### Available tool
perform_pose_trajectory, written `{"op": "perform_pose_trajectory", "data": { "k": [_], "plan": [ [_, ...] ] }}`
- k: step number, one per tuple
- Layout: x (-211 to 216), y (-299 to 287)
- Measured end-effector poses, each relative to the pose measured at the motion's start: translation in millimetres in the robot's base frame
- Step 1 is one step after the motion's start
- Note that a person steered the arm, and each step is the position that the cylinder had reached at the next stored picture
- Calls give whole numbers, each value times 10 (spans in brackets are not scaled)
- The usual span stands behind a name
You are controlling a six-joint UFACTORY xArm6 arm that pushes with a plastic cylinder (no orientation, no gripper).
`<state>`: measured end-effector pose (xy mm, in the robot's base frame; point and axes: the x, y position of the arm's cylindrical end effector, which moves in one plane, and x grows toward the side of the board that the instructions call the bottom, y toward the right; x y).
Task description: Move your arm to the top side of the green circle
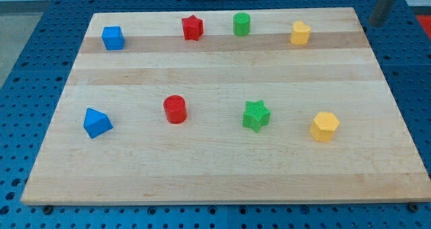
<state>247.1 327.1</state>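
Observation:
The green circle [242,24] is a short green cylinder near the view's top edge of the wooden board [215,175], a little right of centre. It stands between the red star [192,27] on its left and a yellow block [300,34] on its right. My tip [376,23] shows at the view's top right, just past the board's top right corner. It is far to the right of the green circle and touches no block.
A blue cube [113,38] sits at the top left. Along the lower row stand a blue triangular block [97,123], a red cylinder [175,109], a green star [256,115] and a yellow hexagon [324,126]. A blue perforated table surrounds the board.

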Motion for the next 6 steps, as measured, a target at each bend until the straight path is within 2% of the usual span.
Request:
{"op": "perform_pose_trajectory", "data": {
  "k": [1, 3, 4, 5, 6],
  "plan": [
    [0, -28],
    [-160, -905],
    [-209, -936],
    [-442, -1182],
    [-442, -1506]
  ]
}}
